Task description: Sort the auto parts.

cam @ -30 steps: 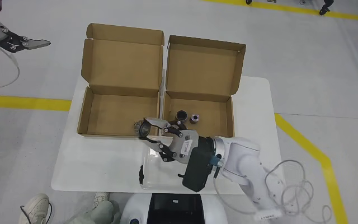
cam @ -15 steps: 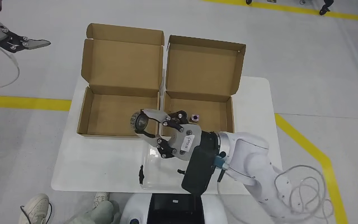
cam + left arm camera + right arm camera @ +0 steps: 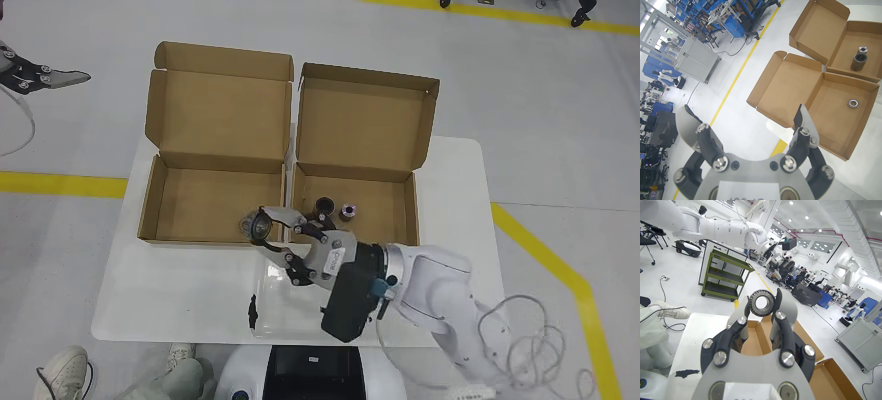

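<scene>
Two boxes [image 3: 200, 205] [image 3: 385, 215] sit on the worktop [image 3: 452, 170], with three parts [image 3: 853, 103] [image 3: 859, 62] [image 3: 863, 49] inside. The right jaws squeeze one ring [image 3: 762, 312]. The left jaws are wide apart.

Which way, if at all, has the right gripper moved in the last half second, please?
Yes: the right gripper, shut on the bearing, has pulled back from over the left box toward its front wall.

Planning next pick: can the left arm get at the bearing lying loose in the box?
Probably yes. The left hand is open and empty, the box stands open, nothing covers the loose bearing. The right hand, holding a second bearing near that box, may crowd it.
</scene>
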`<state>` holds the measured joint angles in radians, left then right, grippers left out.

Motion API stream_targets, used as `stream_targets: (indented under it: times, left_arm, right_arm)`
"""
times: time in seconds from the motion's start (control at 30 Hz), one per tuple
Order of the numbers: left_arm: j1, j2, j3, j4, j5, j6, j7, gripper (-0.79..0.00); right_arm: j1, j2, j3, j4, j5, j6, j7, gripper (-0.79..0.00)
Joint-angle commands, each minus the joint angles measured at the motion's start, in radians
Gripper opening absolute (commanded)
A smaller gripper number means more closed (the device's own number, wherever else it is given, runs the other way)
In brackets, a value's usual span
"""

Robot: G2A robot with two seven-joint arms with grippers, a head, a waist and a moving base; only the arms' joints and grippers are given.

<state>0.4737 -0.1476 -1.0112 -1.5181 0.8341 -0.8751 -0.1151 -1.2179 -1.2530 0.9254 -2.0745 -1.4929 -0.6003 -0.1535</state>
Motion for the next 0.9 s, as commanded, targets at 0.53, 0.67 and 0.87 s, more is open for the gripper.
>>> stream_targets:
  times: [0.53, 0.67, 0.87]
  left_arm:
    - [0.000, 0.000, 0.000, 0.000, 0.000, 0.000, 0.000, 0.000]
    - [0.000, 0.000, 0.000, 0.000, 0.000, 0.000, 0.000, 0.000]
    - [0.000, 0.000, 0.000, 0.000, 0.000, 0.000, 0.000, 0.000]
  right_arm:
    - [0.022, -0.010, -0.073, 0.228, 0.015, -0.014, 0.172, -0.785]
    - [0.071, -0.024, -0.106, 0.286, 0.045, -0.003, 0.235, -0.785]
    - [0.151, -0.049, -0.155, 0.370, 0.097, 0.005, 0.309, -0.785]
